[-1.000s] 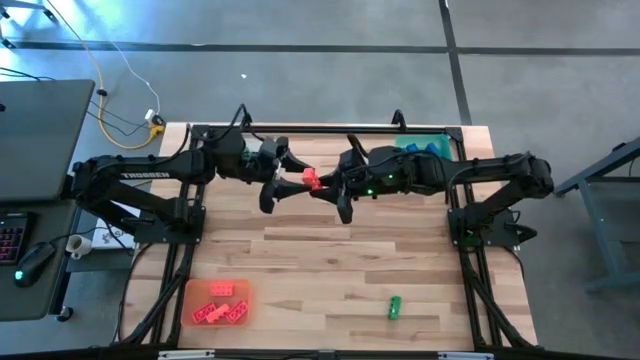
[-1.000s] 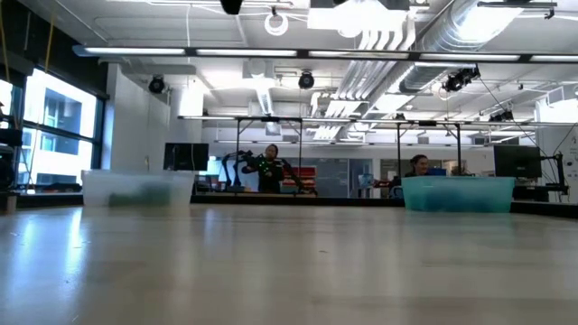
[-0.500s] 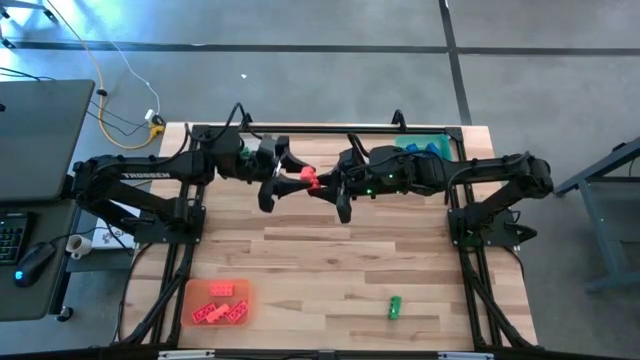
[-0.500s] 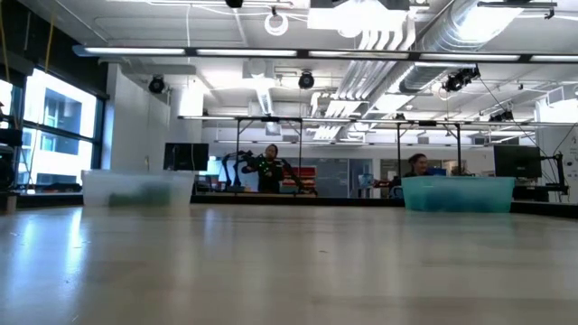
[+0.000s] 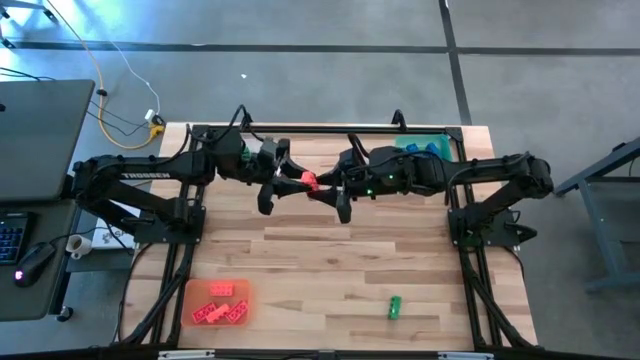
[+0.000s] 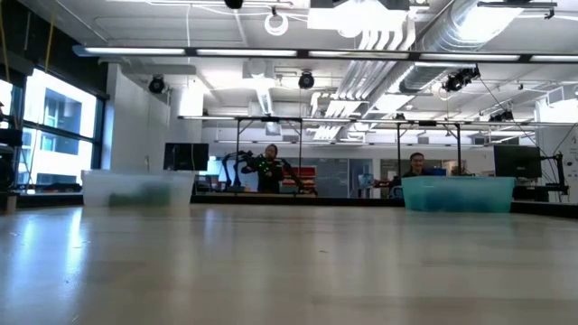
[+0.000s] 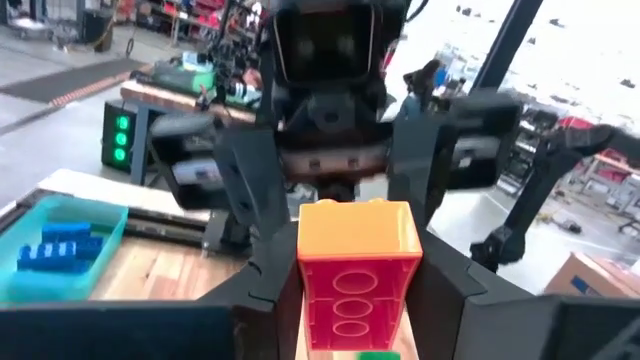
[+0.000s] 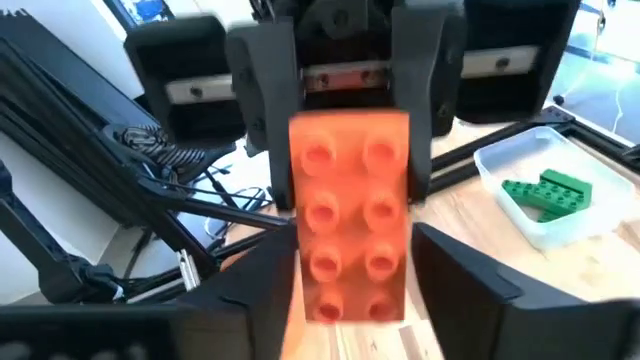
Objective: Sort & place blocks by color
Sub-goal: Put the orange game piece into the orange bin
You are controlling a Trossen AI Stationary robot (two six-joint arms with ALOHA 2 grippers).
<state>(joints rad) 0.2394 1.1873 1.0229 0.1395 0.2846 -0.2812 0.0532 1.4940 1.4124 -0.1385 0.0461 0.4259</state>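
A red block (image 5: 308, 181) hangs in the air above the far middle of the table, between my two grippers. My left gripper (image 5: 296, 180) comes in from the table's left and is shut on the block's left end (image 7: 355, 270). My right gripper (image 5: 323, 188) faces it from the right and is open. Its fingers (image 8: 455, 285) stand either side of the block's other end (image 8: 350, 260), with a gap showing on one side. Neither gripper shows in the low view. My left gripper pinches the red block's two long sides (image 8: 300, 135) between its two fingers, at the end toward the table's left. The fingers come in level from the left and run along the block. The block sits level and lifted clear of the table.
An orange tray (image 5: 196, 300) with red blocks sits at the near left. One green block (image 5: 395, 307) lies near the front right. A teal tray (image 5: 428, 146) holds blue blocks at the far right. A clear tray (image 8: 500, 165) holds a green block. The middle of the table is bare wood.
My left gripper has shut on the red block's left end while both arms kept still. The block has stayed where it was, level in the air.
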